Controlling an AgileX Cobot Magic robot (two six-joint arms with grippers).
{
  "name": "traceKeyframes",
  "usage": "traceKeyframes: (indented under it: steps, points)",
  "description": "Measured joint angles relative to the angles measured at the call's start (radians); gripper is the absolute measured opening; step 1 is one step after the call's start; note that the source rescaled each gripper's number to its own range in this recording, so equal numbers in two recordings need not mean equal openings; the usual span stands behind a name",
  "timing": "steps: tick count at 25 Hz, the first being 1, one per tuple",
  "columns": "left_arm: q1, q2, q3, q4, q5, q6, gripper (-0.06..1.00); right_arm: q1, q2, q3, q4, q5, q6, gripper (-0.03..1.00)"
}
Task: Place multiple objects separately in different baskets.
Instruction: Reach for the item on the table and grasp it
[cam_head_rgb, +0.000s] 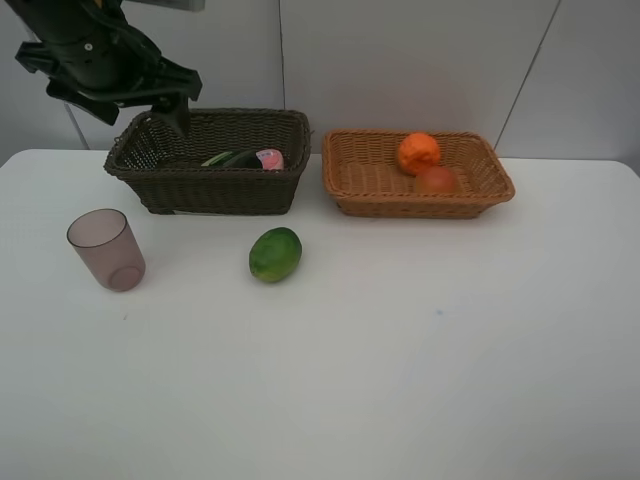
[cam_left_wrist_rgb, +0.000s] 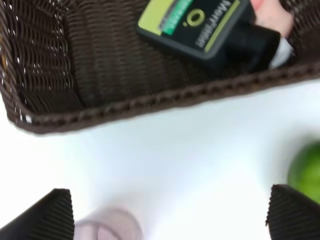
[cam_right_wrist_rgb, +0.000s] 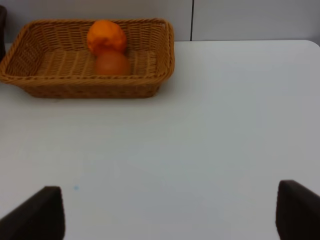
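Over the rear left corner of the dark brown basket (cam_head_rgb: 205, 186), as the high camera sees it, the left gripper (cam_left_wrist_rgb: 172, 214) hangs with its jaws spread as wide as they go and nothing between them; inside that basket lie the blackish-green flat bottle (cam_left_wrist_rgb: 192, 24) and, touching its black-capped end, the pink white-capped bottle (cam_head_rgb: 269, 158), both toward the basket's right end. Just in front of the dark basket the green oval fruit (cam_head_rgb: 275, 254) rests on the white table (cam_head_rgb: 420, 360), and in front of its left end, somewhat farther out, the translucent mauve cup (cam_head_rgb: 106, 249) stands upright. Just beside the dark basket on its right, the light tan basket (cam_head_rgb: 358, 186) holds the orange (cam_head_rgb: 419, 152) and the red-orange round fruit (cam_head_rgb: 437, 180), touching each other. The right gripper (cam_right_wrist_rgb: 170, 214), seen only from its own wrist camera, is wide open and empty above bare table, well apart from the dark basket
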Motion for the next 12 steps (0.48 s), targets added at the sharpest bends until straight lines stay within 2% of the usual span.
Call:
traceKeyframes:
  steps: [8, 12]
  points:
    - [-0.021, -0.21, 0.17, -0.01, 0.019, 0.003, 1.0, 0.0, 0.0, 0.0, 0.0, 0.0, 0.0, 0.87]
    - [-0.021, -0.3, 0.215, -0.01, 0.062, 0.016, 1.0, 0.0, 0.0, 0.0, 0.0, 0.0, 0.0, 0.87]
